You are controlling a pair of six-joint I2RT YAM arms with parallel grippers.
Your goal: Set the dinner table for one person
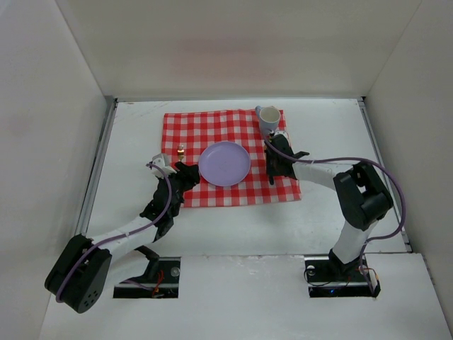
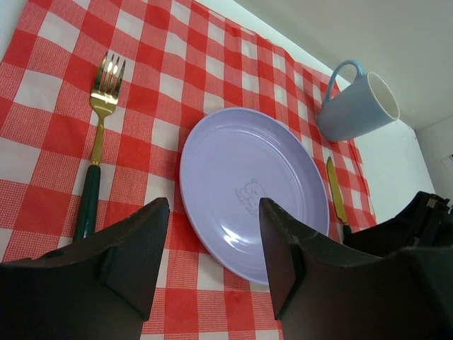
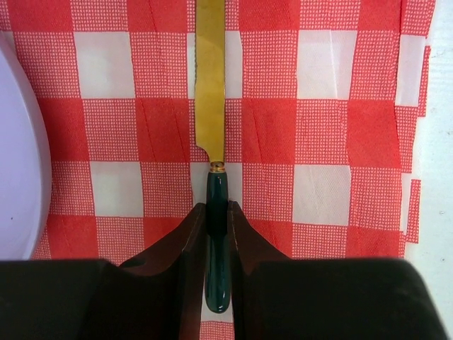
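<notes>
A red-and-white checked cloth (image 1: pixel 226 134) lies on the white dinner table (image 1: pixel 318 212). A lilac plate (image 1: pixel 224 163) sits at the cloth's middle. A pale blue mug (image 1: pixel 267 119) stands at the cloth's far right corner. A gold fork with a green handle (image 2: pixel 99 134) lies left of the plate. My right gripper (image 3: pixel 217 209) is shut on the green handle of a gold knife (image 3: pixel 210 85), which lies on the cloth right of the plate. My left gripper (image 2: pixel 212 205) is open and empty, well above the cloth at the plate's near left edge.
White walls stand round the table on the left, the far side and the right. The right arm's cable (image 1: pixel 396 191) loops over the table on the right. Bare table lies between the cloth and the arm bases.
</notes>
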